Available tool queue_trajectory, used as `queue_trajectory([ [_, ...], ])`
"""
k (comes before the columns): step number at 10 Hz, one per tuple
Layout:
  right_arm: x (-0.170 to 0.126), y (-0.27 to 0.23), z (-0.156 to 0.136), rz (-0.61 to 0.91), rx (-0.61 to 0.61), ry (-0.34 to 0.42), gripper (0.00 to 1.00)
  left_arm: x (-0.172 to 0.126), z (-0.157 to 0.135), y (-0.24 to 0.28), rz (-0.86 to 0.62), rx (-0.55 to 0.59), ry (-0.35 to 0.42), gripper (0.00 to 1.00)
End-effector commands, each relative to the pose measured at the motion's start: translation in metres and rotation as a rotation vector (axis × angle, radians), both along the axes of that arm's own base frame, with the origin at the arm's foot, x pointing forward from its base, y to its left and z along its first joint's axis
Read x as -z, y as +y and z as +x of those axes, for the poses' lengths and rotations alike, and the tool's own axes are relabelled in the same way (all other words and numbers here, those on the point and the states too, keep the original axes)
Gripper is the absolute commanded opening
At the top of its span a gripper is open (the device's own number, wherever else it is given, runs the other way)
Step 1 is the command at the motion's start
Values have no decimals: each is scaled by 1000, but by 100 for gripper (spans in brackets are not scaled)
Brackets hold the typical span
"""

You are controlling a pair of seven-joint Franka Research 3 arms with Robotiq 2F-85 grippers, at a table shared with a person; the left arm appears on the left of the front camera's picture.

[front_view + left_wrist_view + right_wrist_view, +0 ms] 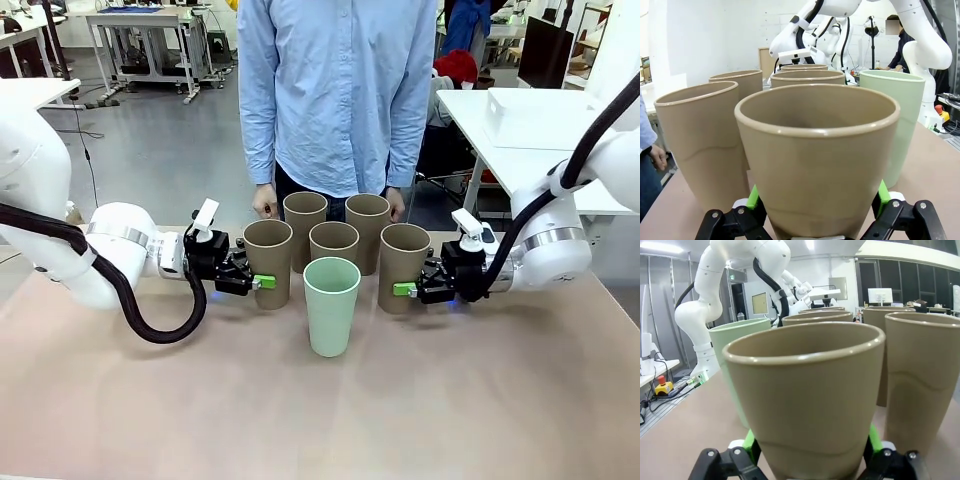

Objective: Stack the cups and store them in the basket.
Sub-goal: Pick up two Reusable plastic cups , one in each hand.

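Five tan cups stand upright in a cluster on the table, with a mint green cup [331, 305] in front of them. My left gripper [262, 280] is open, its green pads flanking the lower part of the left tan cup [268, 250], which rises large between them in the left wrist view [817, 150]. My right gripper [405, 288] is open in the same way around the right tan cup [404, 255], seen close in the right wrist view [807, 390]. Both cups rest on the table. The basket is out of view.
Three more tan cups [334, 242] stand behind, between the two flanked ones. A person in a blue shirt stands at the far edge, with hands [265, 205] hanging just behind the back cups. The brown tabletop [320, 420] in front is bare.
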State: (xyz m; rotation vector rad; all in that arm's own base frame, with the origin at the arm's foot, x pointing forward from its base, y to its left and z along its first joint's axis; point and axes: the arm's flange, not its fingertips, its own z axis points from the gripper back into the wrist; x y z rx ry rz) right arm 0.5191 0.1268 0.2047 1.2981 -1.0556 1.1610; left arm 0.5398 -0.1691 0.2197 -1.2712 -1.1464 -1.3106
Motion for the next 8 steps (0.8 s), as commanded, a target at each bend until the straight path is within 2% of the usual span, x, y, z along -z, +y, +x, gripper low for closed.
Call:
queue_trajectory([
  [1, -1, 6, 7, 15, 21, -2, 100, -1, -1, -7, -18, -12, -31, 100],
  [3, 0, 6, 8, 17, 20, -1, 100, -1, -2, -7, -14, -6, -32, 100],
  [4, 0, 5, 8, 15, 21, -2, 80, 0, -2, -6, -10, -6, -32, 82],
  [5, 1, 5, 8, 16, 18, -2, 80, 0, -3, -6, -9, -8, -37, 81],
  [6, 1, 4, 8, 18, 14, -7, 60, 0, -4, -5, -15, -10, -40, 63],
  [7, 0, 2, 7, 24, 11, -11, 78, -1, -4, -4, -16, -14, -49, 62],
  [8, -2, -2, 5, 49, 9, 1, 40, -3, -4, -3, -20, -10, -51, 43],
])
